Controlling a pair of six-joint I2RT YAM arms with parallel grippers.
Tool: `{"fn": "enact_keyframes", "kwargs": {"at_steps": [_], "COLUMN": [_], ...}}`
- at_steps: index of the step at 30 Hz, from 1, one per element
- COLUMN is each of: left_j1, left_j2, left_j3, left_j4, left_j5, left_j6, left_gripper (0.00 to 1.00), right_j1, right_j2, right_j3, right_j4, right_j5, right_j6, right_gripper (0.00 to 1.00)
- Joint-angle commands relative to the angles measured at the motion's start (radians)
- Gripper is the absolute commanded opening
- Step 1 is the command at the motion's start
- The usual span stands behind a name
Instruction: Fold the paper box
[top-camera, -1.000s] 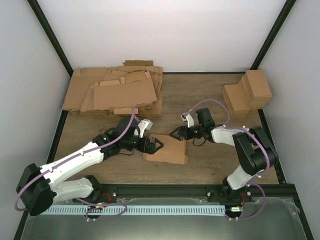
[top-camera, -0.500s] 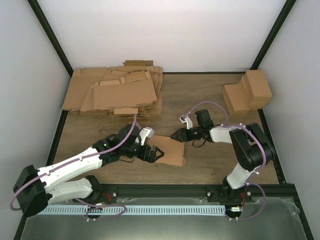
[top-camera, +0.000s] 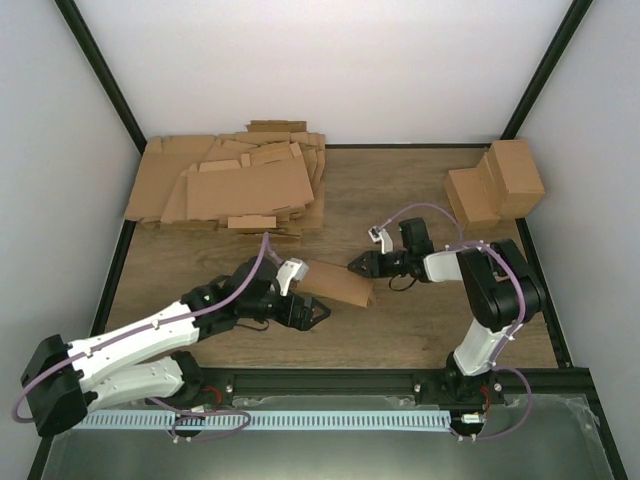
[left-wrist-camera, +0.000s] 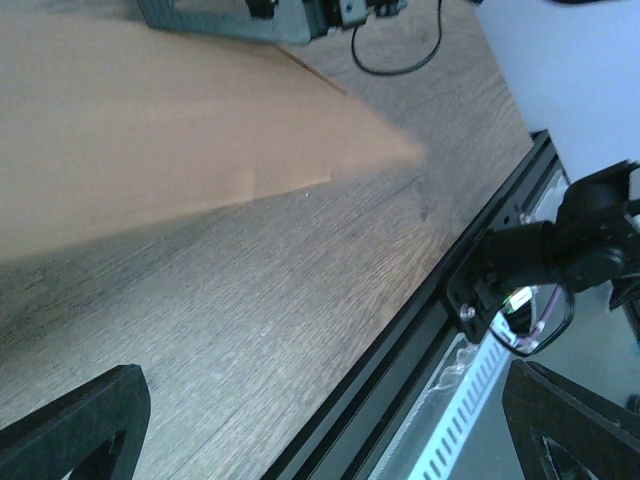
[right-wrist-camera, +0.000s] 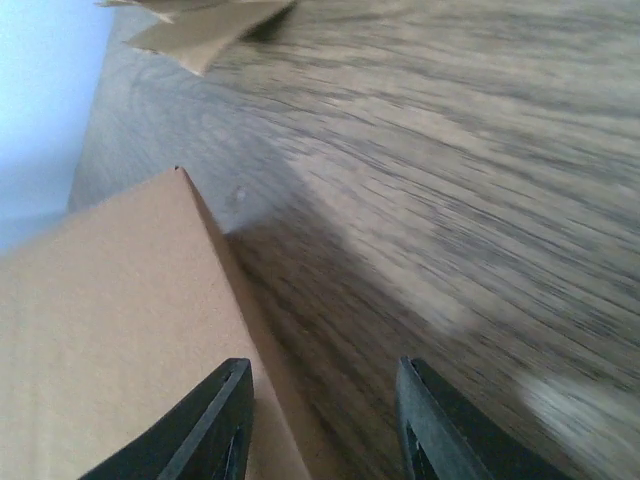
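Okay, left tool (top-camera: 318, 312) sits nearest, jaws spread wide, gripping nothing, just beside the near left corner of the paper box (top-camera: 338, 284). The box lies mid tabletop (top-camera: 420, 205), between the two tools. Right tool (top-camera: 352, 267) is at the box's far right edge — jaws partway apart, astride that edge, one finger against the cardboard, the other clear of it, so no clamp. Far left — heap of flat cardboard sheets (top-camera: 240, 185). Far right, folded cardboard boxes (top-camera: 497, 182).
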Motion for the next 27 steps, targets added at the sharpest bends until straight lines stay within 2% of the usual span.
{"fn": "enact_keyframes", "kwargs": {"at_steps": [1,5,9,17,21,27], "left_j1": [-0.005,-0.006,-0.026,-0.050,-0.048,-0.049], "left_j2": [-0.056,-0.075,-0.071,-0.013,0.072,0.245], "left_j3": [0.014,-0.008,-0.076,-0.252,-0.237,-0.145], "left_j4": [0.017,0.035,0.092,0.313,0.388,0.499], "left_j5": [-0.032,-0.001,0.014,-0.028,-0.082,-0.102], "left_j6": [-0.056,-0.085,-0.117,-0.149,-0.142,-0.126], "left_gripper": [0.99,0.98,0.90,0.58,0.48,0.46], "right_j1": [-0.012,-0.013,-0.013,-0.014,-0.013,-0.012], "right_j2": [0.039,0.041,0.038,0.034,0.024,-0.004], "right_j3": [-0.017,-0.015,-0.017,-0.016,-0.018,-0.018], "right_j4": [-0.036,-0.029,-0.023,-0.021,-0.023,-0.037], "right_j5": [0.065,0.059,0.049,0.034,0.031,0.046], "right_j6": [0.011,0.012,0.007,0.001,-0.003,-0.005], "right_gripper": [0.41,0.41,0.41,0.41,0.41,0.43]}}
